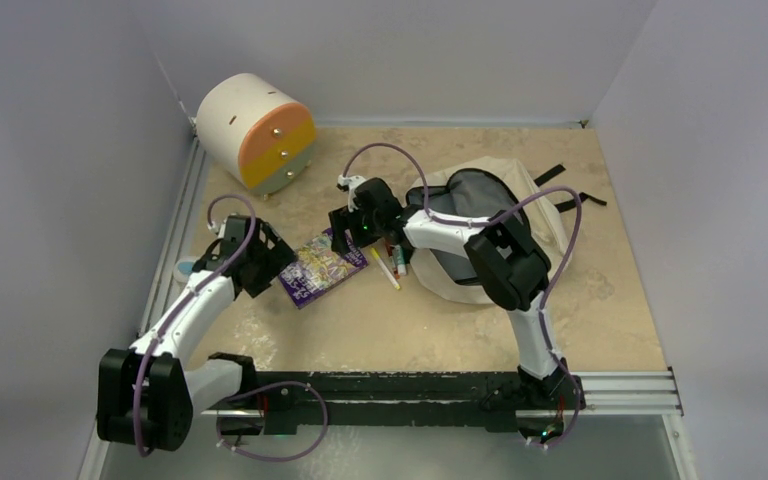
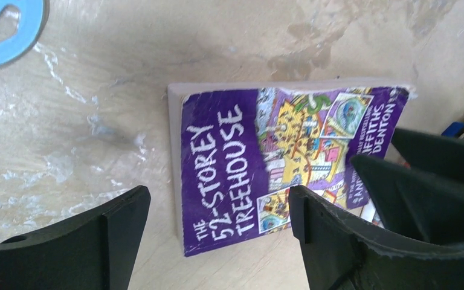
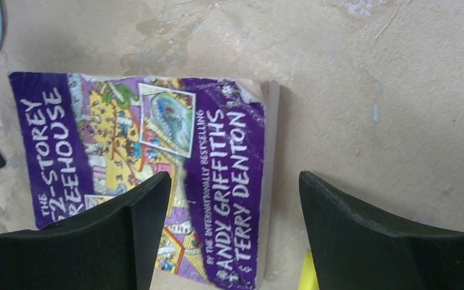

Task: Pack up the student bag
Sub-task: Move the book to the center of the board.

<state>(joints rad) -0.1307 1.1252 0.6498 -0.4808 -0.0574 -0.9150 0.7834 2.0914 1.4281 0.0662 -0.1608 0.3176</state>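
Both grippers are seen over a book (image 1: 322,270) that lies flat on the table (image 1: 600,330). Nothing is held by either.

Left gripper (image 1: 268,264): the jaws are spread wide and are hung above the title end of the book, with one finger (image 2: 96,241) over bare table and the other over the cover. No contact with the book can be made out from the left wrist view.

Right gripper (image 1: 346,228): the jaws are likewise parted wide. They are set over the author end of the book, one finger (image 3: 127,229) above the cover and the other above the table just past the page edge.

On the purple cover "THE 52-STOREY TREEHOUSE" can be read.

The bag (image 1: 530,185) is laid on the right half of the table, beyond and to the right of the book and apart from it. Its mouth is turned up and open, so that the dark lining is shown, and it is partly crossed by the right arm.

A few markers (image 1: 390,265) are scattered between book and bag. A drawer unit (image 1: 255,130) is stood in the far left corner, and a blue disc (image 2: 6,30) is seen on the table near the left gripper.
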